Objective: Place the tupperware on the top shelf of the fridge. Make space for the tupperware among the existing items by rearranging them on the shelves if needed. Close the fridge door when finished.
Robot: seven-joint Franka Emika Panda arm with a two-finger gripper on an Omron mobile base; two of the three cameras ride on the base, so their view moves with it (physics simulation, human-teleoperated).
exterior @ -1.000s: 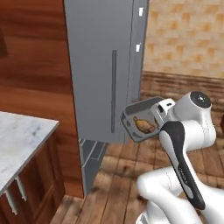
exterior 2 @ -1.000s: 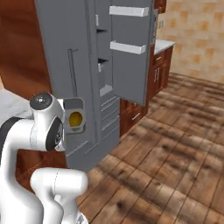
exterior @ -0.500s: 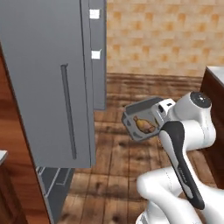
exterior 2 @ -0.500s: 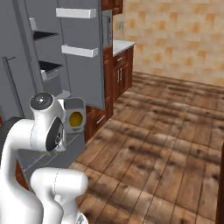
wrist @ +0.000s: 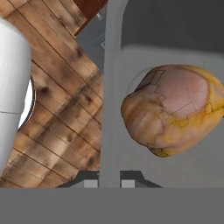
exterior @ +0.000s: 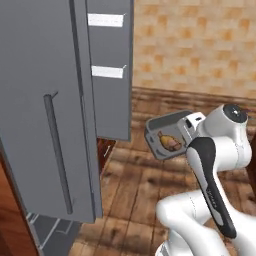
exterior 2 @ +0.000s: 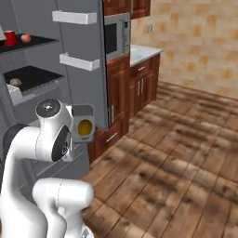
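Observation:
My gripper point(exterior: 187, 125) is shut on the rim of the tupperware point(exterior: 166, 139), a shallow grey tub holding orange-brown roast chicken point(wrist: 170, 109), carried tilted in mid-air beside the arm. In the hand view the tub's rim point(wrist: 109, 87) runs down between my fingertips point(wrist: 89, 183). The fridge point(exterior: 45, 100) stands to the left, with one door point(exterior 2: 83, 42) swung open. On the top shelf point(exterior 2: 35, 43) sit a red can point(exterior 2: 10, 38) and an apple point(exterior 2: 26, 37). A brown lump point(exterior 2: 15, 82) lies on the lower shelf point(exterior 2: 35, 76). The tupperware point(exterior 2: 84, 123) hangs outside the fridge, below and in front of the shelves.
White door bins point(exterior 2: 74, 17) point(exterior 2: 79, 61) stick out from the open door. Beyond it are dark wood cabinets with a microwave point(exterior 2: 116, 35) and a pale counter point(exterior 2: 142, 53). Wooden floor point(exterior 2: 176, 158) spreads to the right, up to a tan tiled wall.
The whole picture has shifted as the base moved: the fridge slid left and nearer, and its shelves now show in the right base view. The tupperware stays in my gripper.

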